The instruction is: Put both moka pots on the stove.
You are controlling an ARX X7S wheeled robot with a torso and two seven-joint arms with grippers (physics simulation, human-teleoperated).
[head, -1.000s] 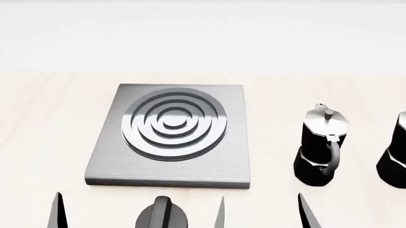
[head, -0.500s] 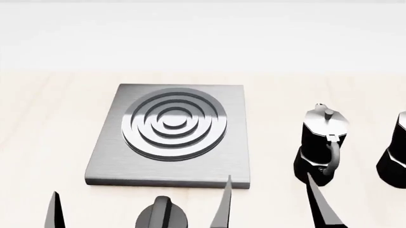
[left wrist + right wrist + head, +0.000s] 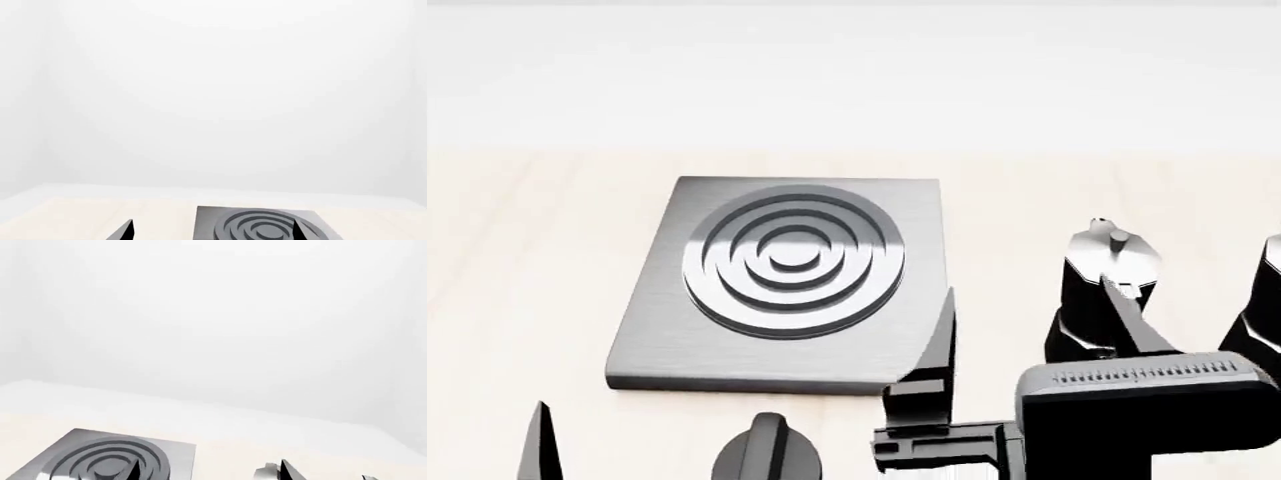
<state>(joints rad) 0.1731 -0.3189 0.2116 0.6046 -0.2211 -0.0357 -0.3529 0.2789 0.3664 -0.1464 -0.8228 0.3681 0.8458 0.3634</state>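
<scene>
The stove [image 3: 654,330] lies flat on the pale wooden table, its ring burner [image 3: 791,262] bare. One moka pot [image 3: 1090,300] stands upright to the right of it, and a second moka pot [image 3: 1257,340] is cut off by the right edge. My right gripper [image 3: 1034,320] is open and holds nothing. One of its fingers crosses the stove's near right corner, the other overlaps the nearer pot. That pot's lid [image 3: 265,470] shows beside a fingertip. My left gripper [image 3: 213,234] is open and empty, with one fingertip [image 3: 541,445] at the bottom left.
A black round knob [image 3: 767,455] sits on the table just in front of the stove's near edge. A white wall rises behind the table's far edge. Bare table surrounds the stove on the left and far sides.
My right gripper has risen and moved forward into the head view, so its body now shows and its fingers reach the stove corner and nearer pot. The pots and the left arm have stayed put.
</scene>
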